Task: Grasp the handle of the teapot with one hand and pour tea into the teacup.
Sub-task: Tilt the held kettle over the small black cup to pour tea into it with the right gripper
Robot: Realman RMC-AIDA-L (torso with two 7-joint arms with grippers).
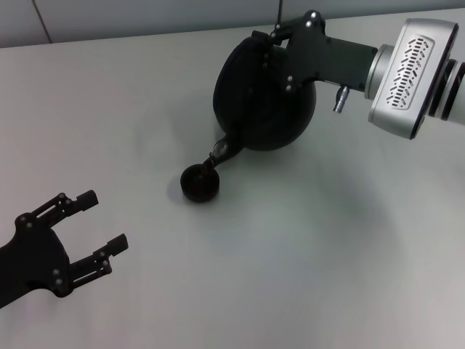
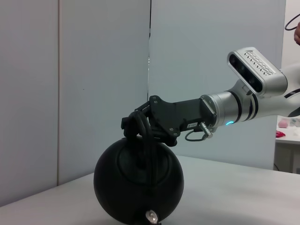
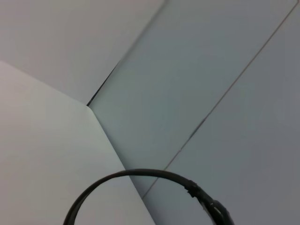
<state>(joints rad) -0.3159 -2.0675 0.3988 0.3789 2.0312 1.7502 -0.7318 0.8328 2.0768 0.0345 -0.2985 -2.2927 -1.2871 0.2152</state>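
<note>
Head view: right gripper is clamping the handle, tipping the teapot over the teacup; left gripper is idling open, near left.

the head view looks down from above and behind onto a pale table, wide enough to hold both arms. the left wrist view sits low near the tabletop, facing sideways across it toward the right gripper, which is closed around the handle of the teapot, at middling range. the right wrist view looks out from the gripper over the tilted table edge to grey wall panels, very near, with only a dark arc at its rim. head and left wrist views share the teapot and right gripper.
</note>
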